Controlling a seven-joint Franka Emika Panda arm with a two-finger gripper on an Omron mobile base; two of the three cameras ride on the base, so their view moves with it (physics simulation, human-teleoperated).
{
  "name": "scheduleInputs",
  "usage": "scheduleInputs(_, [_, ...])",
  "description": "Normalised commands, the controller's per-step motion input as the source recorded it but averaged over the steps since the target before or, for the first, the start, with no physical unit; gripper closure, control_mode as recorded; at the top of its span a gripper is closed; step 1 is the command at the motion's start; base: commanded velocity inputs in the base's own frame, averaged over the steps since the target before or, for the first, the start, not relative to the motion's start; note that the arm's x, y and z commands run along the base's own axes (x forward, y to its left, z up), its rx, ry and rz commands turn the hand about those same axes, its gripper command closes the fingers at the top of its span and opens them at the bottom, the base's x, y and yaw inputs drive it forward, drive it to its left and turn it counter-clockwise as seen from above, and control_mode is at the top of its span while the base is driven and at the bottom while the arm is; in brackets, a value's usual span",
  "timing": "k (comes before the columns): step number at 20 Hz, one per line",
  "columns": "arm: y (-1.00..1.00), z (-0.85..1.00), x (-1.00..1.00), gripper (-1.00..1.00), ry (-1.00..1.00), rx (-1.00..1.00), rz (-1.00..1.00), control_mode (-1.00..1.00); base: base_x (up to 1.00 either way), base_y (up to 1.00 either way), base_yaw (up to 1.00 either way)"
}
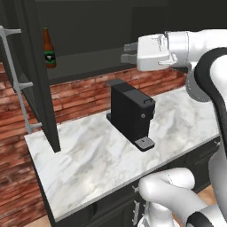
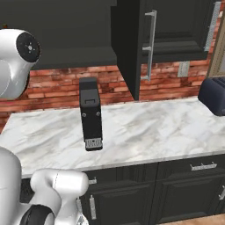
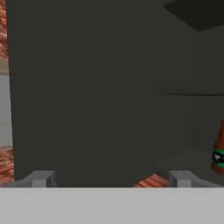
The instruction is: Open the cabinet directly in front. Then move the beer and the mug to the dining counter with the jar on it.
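Note:
The black wall cabinet (image 1: 88,26) stands open, its left door (image 1: 37,80) swung out toward me and its right door (image 2: 126,48) edge-on in the right base view. The brown beer (image 1: 48,48) is upright at the left end of the dark shelf, and appears at the right edge in the hand view as the beer (image 3: 218,153). My gripper (image 1: 127,52) hovers level with the shelf, well to the right of the bottle, open and empty. Its fingertips (image 3: 41,178) stand wide apart before the dark interior. The mug, the dining counter and the jar are out of view.
A black coffee machine (image 1: 131,113) stands on the marble worktop (image 1: 88,155) below the gripper. A dark toaster (image 2: 214,96) sits at the worktop's right end. The doors' silver bar handles (image 2: 149,44) stick out. Red brick wall lies behind.

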Motion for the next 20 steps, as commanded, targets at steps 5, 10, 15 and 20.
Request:
scheduleInputs(5, [0.04,0.03,0.34,-1.00,0.20,0.00,0.08,-1.00,0.00,0.00,0.00])
scheduleInputs(10, [0.00,-0.01,0.29,-1.00,0.25,0.00,0.19,-1.00,0.00,0.00,0.00])
scheduleInputs(15, [0.00,-0.04,0.19,-1.00,0.10,0.00,0.10,-1.00,0.00,0.00,0.00])
scheduleInputs(20, [0.01,-0.12,0.03,-1.00,-0.01,0.00,0.01,-1.00,0.00,0.00,0.00])
